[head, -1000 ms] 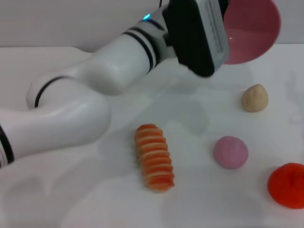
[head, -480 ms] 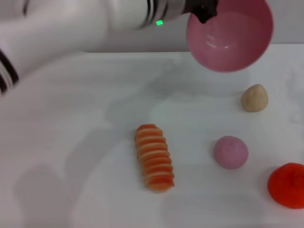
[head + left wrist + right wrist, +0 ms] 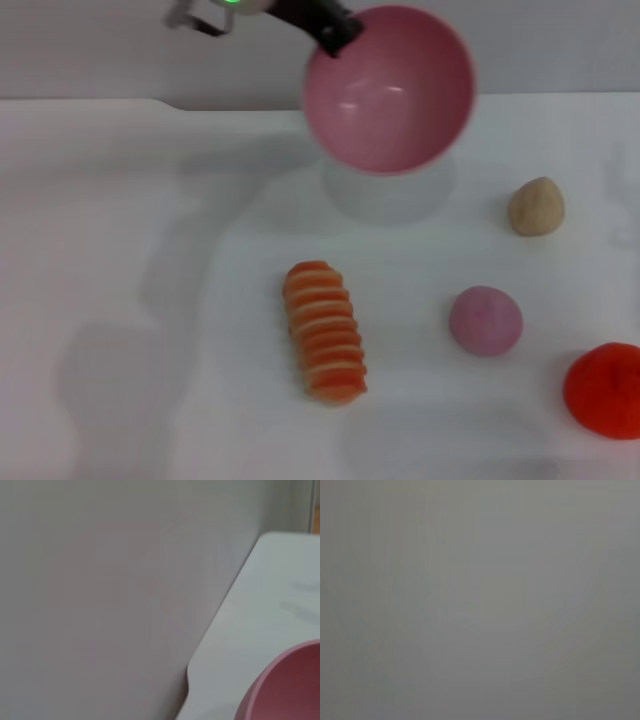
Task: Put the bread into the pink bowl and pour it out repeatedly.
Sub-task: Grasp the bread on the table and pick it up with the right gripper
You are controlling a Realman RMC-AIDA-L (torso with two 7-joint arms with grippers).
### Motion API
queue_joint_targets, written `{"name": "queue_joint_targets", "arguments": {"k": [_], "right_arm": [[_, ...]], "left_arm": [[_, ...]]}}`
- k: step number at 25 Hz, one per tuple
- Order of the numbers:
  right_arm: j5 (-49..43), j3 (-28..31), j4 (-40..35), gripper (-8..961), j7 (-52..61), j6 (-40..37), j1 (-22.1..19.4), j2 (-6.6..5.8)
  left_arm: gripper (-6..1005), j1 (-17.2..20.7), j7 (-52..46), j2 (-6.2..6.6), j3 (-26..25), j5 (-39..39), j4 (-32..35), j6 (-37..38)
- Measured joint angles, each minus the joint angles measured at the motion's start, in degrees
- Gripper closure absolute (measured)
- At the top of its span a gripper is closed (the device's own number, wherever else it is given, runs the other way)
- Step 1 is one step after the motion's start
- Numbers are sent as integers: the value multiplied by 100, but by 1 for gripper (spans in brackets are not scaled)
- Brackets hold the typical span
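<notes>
A: Starting at the left of the head view, the white worktop (image 3: pixel 120 250) there carries only soft shadows. Up at the far edge, the left gripper (image 3: pixel 335 35) reaches in from the top, dark and angled down to the right.

B: And what are its jaws doing?

A: They are clamped on the rim of the pink bowl (image 3: pixel 388 88), at the bowl's upper left edge. The bowl hangs in the air, tipped so its glossy inside faces the camera, and nothing lies in it. A round shadow sits on the worktop just beneath.

B: The left wrist view?

A: Only a curved slice of the pink bowl (image 3: pixel 285 685) in one corner, with worktop and a grey wall beyond.

B: Where is the bread?

A: The bread (image 3: pixel 324 331) lies flat on the worktop near the middle, striped side up, lengthwise toward the camera, well apart from the bowl and below it in the head view.

B: Further right?

A: A pink ball (image 3: pixel 486 320) sits right of the bread, a beige lump (image 3: pixel 536 206) farther back, and an orange-red fuzzy ball (image 3: pixel 603 390) at the near right edge, all apart from each other.

B: The right gripper?

A: Not to be seen; its wrist view is blank grey.
</notes>
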Motion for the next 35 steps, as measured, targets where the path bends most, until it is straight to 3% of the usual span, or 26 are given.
{"name": "queue_joint_targets", "arguments": {"k": [1, 2, 5, 6, 7, 9, 10, 22, 25, 31, 35], "right_arm": [[65, 16, -17, 367, 0, -193, 37, -8], [139, 49, -45, 367, 0, -442, 76, -23], [222, 248, -202, 367, 0, -1303, 179, -47], [222, 350, -283, 367, 0, -1628, 216, -63], [223, 422, -340, 367, 0, -1944, 251, -81], [224, 634, -509, 366, 0, -2795, 371, -144], [225, 704, -569, 366, 0, -3102, 420, -172], [205, 1664, -1275, 365, -268, -8416, 1645, -706], [246, 2052, -1699, 365, -930, -9715, 1790, -646], [1126, 3605, -2431, 364, -2637, -12691, 2064, -289], [1237, 4243, -2552, 364, -2783, -14338, 2462, -292]], "left_arm": [[922, 0, 0, 0, 0, 0, 0, 0], [922, -221, 52, 121, -1382, 871, -178, 1189], [922, -226, 37, 197, -1610, 966, -162, 1447], [922, -204, 14, 401, -1892, 1034, -151, 1988], [922, -161, -24, 505, -1964, 1048, -152, 2180], [922, -118, -63, 566, -1998, 1068, -154, 2294], [922, 44, -179, 688, -2048, 1138, -141, 2494], [921, 575, -269, 822, -2134, 1160, -84, 2765], [921, 662, -260, 829, -2138, 1161, -77, 2751], [920, 758, -204, 839, -2141, 1162, -75, 2731], [920, 828, -189, 846, -2144, 1160, -65, 2717]]}}
